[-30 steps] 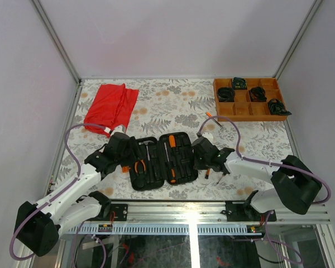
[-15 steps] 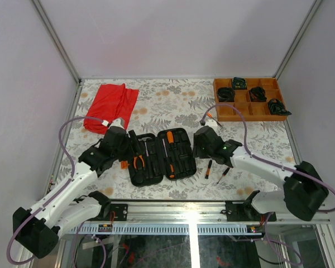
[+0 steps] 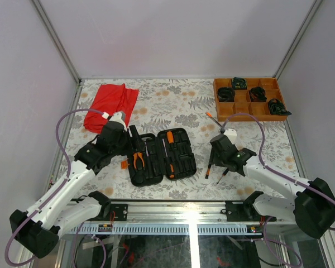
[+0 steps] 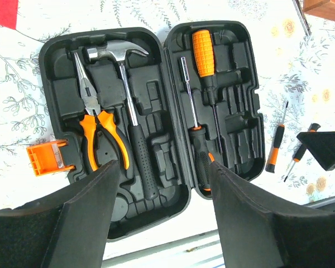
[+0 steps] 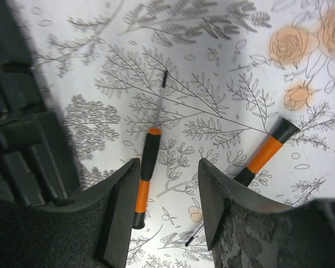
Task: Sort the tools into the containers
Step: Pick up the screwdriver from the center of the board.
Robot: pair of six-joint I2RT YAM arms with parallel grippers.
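Left wrist: left gripper point(image 4: 162, 173) spread, empty, over open case point(image 4: 237, 106) with hammer point(image 4: 114, 53), pliers point(image 4: 95, 120) slotted; right gripper point(image 5: 168, 164) apart, empty, above screwdriver point(image 5: 148, 164) on table point(image 5: 212, 84); second screwdriver point(image 5: 263, 155) just beside.

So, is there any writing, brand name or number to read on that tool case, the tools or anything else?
None: no word, brand, number or sign can be read. The tool case, hammer, pliers, loose screwdrivers and wooden tray show no lettering in any view.
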